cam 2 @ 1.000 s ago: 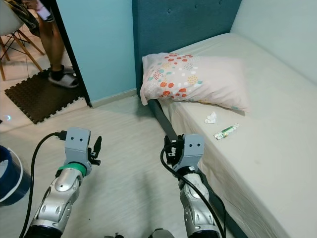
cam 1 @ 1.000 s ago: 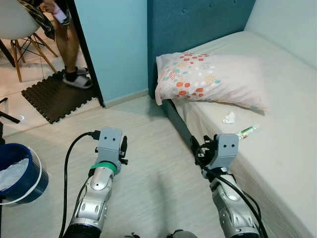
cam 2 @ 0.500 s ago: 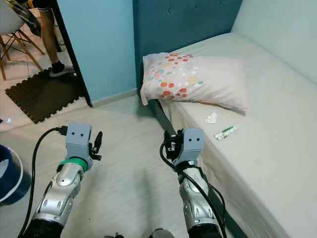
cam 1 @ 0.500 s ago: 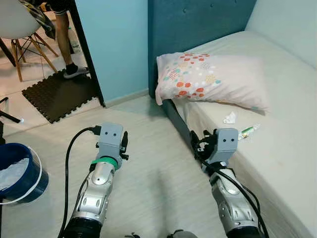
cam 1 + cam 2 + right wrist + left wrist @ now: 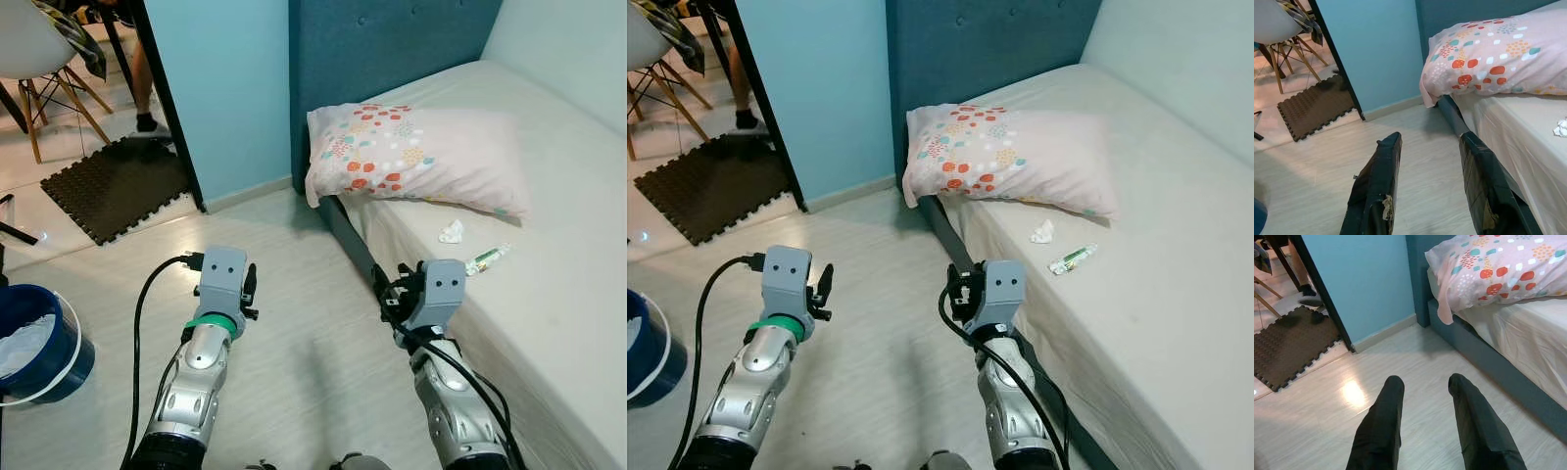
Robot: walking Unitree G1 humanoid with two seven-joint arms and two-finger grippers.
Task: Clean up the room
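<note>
Both arms are held out low over the pale wood floor [image 5: 294, 294] beside the bed [image 5: 558, 176], and neither carries anything. The left gripper [image 5: 1425, 382] hangs above the floor with its jaws apart, pointing toward the blue wall [image 5: 220, 88] and the doorway. The right gripper [image 5: 1430, 142] sits just beside the dark blue bed frame [image 5: 348, 235], its jaws also apart and empty; compared with a second ago its wrist housing has shifted slightly toward the headboard and the left arm has edged a little forward, though the whole view has also drifted, so part of that is camera motion. On the mattress, a crumpled white tissue [image 5: 452, 232] lies just below the spotted pillow [image 5: 416, 157], and a small green-and-white tube [image 5: 489, 258] lies near it, a little further down the bed; both rest where they were before, well apart from either gripper. A blue bucket [image 5: 44, 338] with a white liner stands on the floor to the robot's left. In the doorway, the person's leg [image 5: 142, 83] has moved back: a second ago a sandalled foot stood on the dark foam mat [image 5: 113, 186], and now just a foot at the mat's far edge remains. A white chair [image 5: 34, 49] with wooden legs stands beyond.
</note>
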